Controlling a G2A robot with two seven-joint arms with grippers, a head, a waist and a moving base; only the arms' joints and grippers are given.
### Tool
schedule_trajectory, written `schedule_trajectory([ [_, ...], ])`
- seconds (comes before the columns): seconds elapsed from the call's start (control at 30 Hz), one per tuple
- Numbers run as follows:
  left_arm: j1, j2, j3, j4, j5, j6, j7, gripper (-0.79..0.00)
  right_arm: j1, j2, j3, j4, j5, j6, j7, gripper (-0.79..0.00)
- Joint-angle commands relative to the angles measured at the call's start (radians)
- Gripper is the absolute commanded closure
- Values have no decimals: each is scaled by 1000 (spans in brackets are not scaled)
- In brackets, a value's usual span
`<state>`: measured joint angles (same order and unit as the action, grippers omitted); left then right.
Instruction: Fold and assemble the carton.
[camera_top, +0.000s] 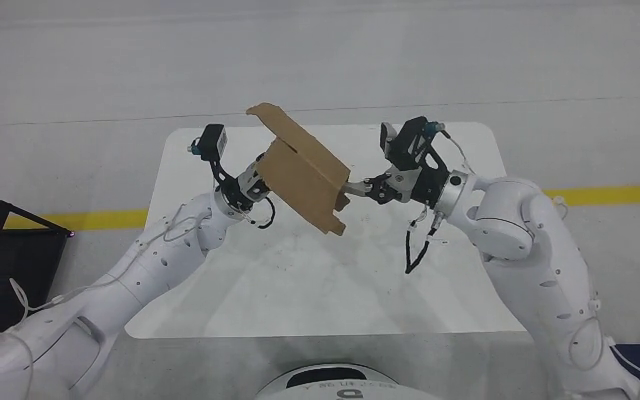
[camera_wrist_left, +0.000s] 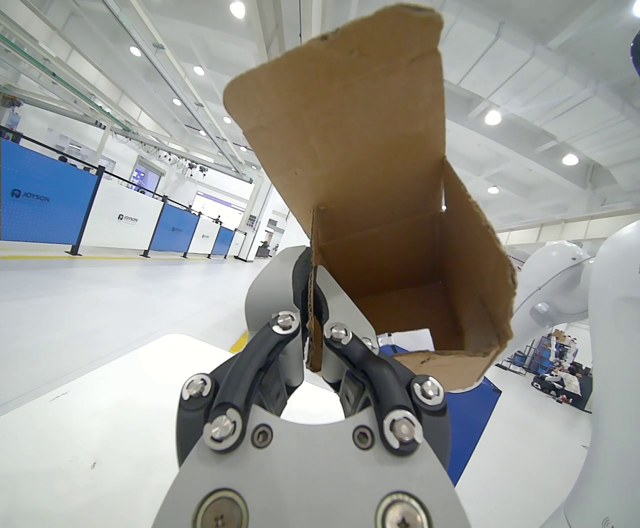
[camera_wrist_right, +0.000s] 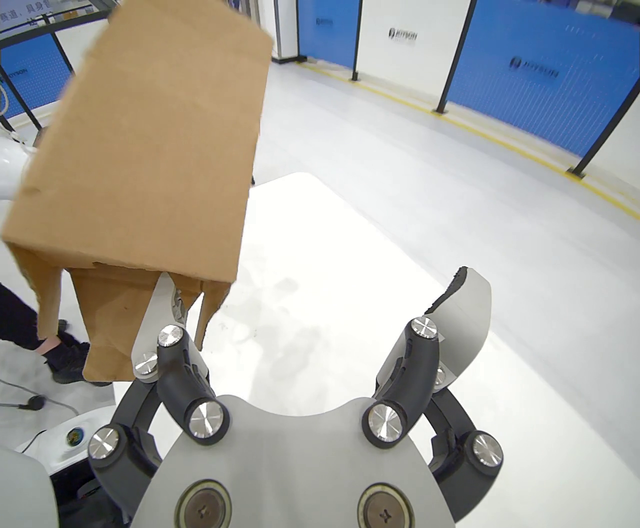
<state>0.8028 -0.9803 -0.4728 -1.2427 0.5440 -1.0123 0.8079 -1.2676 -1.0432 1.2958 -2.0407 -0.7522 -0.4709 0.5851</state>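
Observation:
A brown carton (camera_top: 305, 175) hangs tilted above the white table (camera_top: 300, 290), held up between the two arms. My left gripper (camera_wrist_left: 312, 305) is shut on the edge of one carton wall (camera_wrist_left: 314, 320). From that wrist I look into the carton's open inside (camera_wrist_left: 400, 260), with a long flap (camera_wrist_left: 350, 115) standing up. In the top view this gripper (camera_top: 258, 186) sits at the carton's left side. My right gripper (camera_wrist_right: 316, 292) is open at the carton's other end (camera_wrist_right: 145, 165). One of its fingers (camera_wrist_right: 165, 300) is tucked against the lower flaps, while the other finger (camera_wrist_right: 465, 295) is free. From above, the right gripper (camera_top: 360, 188) meets the carton's right edge.
The table surface below the carton (camera_top: 330, 280) is bare white. A black frame (camera_top: 25, 250) stands on the floor off the table's left side. A yellow floor line (camera_top: 590, 192) runs behind the table. Blue fence panels (camera_wrist_right: 525, 75) stand farther off.

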Motion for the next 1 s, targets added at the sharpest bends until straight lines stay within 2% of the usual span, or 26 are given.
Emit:
schedule_trajectory([
  [0.0,0,0,-1,0,0,0,0,0,-1,0,1,-2,0,0,-1,-785],
  [0.17,14,-1,-7,-19,-23,4,-12,0,-1,0,1,-2,0,0,-1,-785],
  [0.3,53,-7,16,-60,-216,0,-104,0,-27,2,28,-17,-7,4,-43,-785],
  [0.4,50,-17,81,-86,-478,0,-281,0,-60,6,68,-32,-18,14,-62,-785],
  [0.53,13,-44,140,-42,-884,0,-566,0,-117,13,148,-53,-14,29,-93,-785],
  [0.6,-11,-62,149,11,-1032,0,-706,0,-154,16,199,-61,0,31,-120,-785],
  [0.77,-33,-109,140,101,-1323,0,-978,0,-222,20,266,-85,31,11,-159,-785],
  [0.97,-21,-158,80,175,-1607,0,-1251,0,-202,22,237,-80,23,-16,-119,-785],
])
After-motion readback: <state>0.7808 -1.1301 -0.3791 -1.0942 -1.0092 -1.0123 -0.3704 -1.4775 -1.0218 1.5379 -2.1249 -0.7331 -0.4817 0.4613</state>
